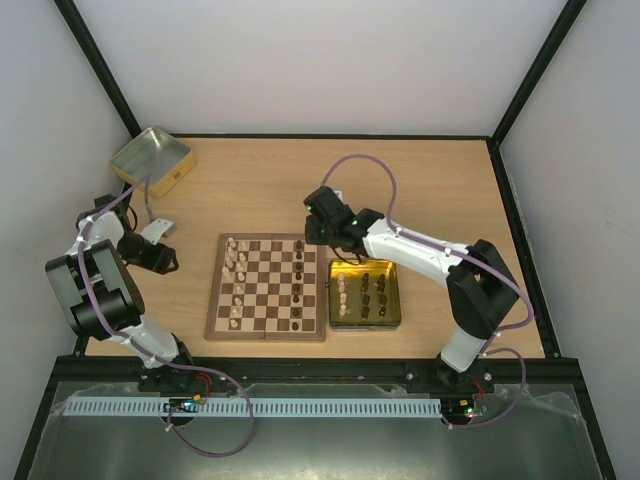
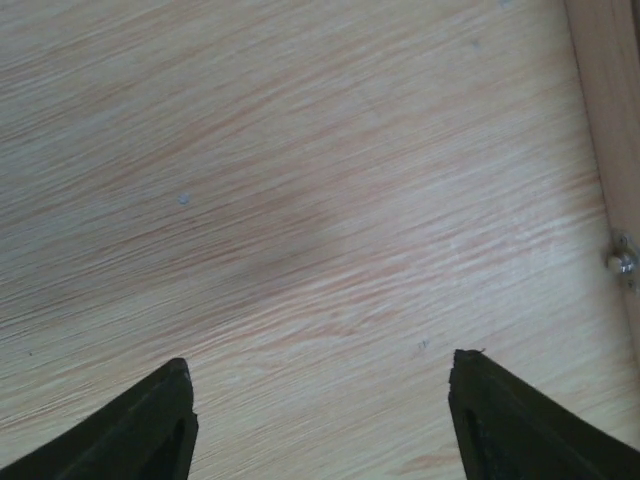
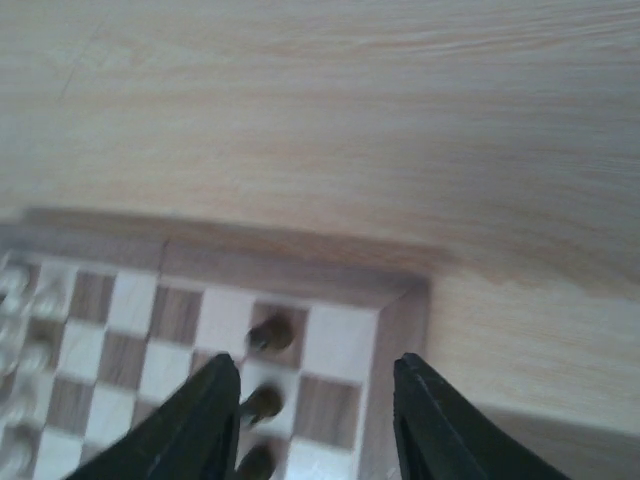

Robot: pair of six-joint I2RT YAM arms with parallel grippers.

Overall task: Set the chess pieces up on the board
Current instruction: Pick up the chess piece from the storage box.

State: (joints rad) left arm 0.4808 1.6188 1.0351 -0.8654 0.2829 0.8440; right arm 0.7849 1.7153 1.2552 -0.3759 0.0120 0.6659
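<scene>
The board [image 1: 266,334] lies flat in the middle of the table. Pale chess pieces [image 1: 233,280] stand in its two left columns and dark pieces [image 1: 300,275] in a column near its right side. More pale and dark pieces lie in the yellow-gold tin [image 1: 394,293] to the right of the board. My right gripper [image 1: 318,238] hovers over the board's far right corner; in the right wrist view it [image 3: 318,375] is open and empty above the board's rim [image 3: 300,270], with dark pieces [image 3: 270,332] beside its left finger. My left gripper [image 1: 160,255] is left of the board, open and empty [image 2: 320,400] over bare table.
A gold-sided square tin [image 1: 152,160] sits at the far left corner of the table. A raised wooden edge [image 2: 612,150] with a screw [image 2: 622,262] runs along the right of the left wrist view. Black frame posts border the table.
</scene>
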